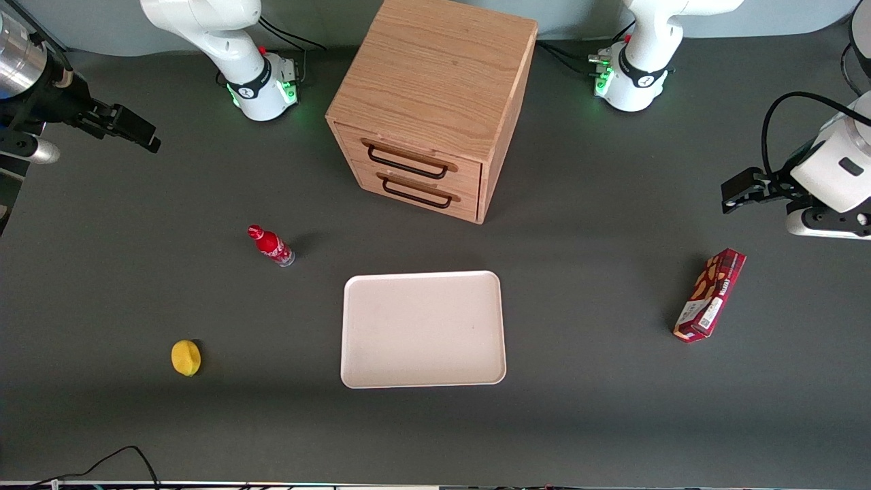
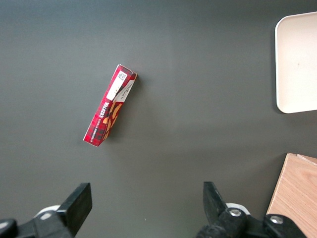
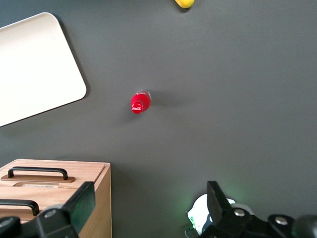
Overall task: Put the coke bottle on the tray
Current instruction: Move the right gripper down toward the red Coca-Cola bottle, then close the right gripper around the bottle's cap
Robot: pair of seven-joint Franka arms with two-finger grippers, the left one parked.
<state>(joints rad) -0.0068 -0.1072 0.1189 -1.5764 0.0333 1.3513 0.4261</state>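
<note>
The coke bottle (image 1: 271,246), small with a red cap and red label, stands upright on the dark table, a short way from the tray toward the working arm's end. It also shows in the right wrist view (image 3: 138,102). The off-white tray (image 1: 423,329) lies flat near the table's middle, nearer the front camera than the drawer cabinet; it holds nothing. A corner of it shows in the right wrist view (image 3: 34,67). My right gripper (image 1: 129,129) hangs high at the working arm's end, well away from the bottle, open and empty, fingers (image 3: 84,201) spread wide.
A wooden two-drawer cabinet (image 1: 435,102) stands farther from the front camera than the tray. A yellow lemon (image 1: 186,357) lies nearer the camera than the bottle. A red snack box (image 1: 710,294) lies toward the parked arm's end.
</note>
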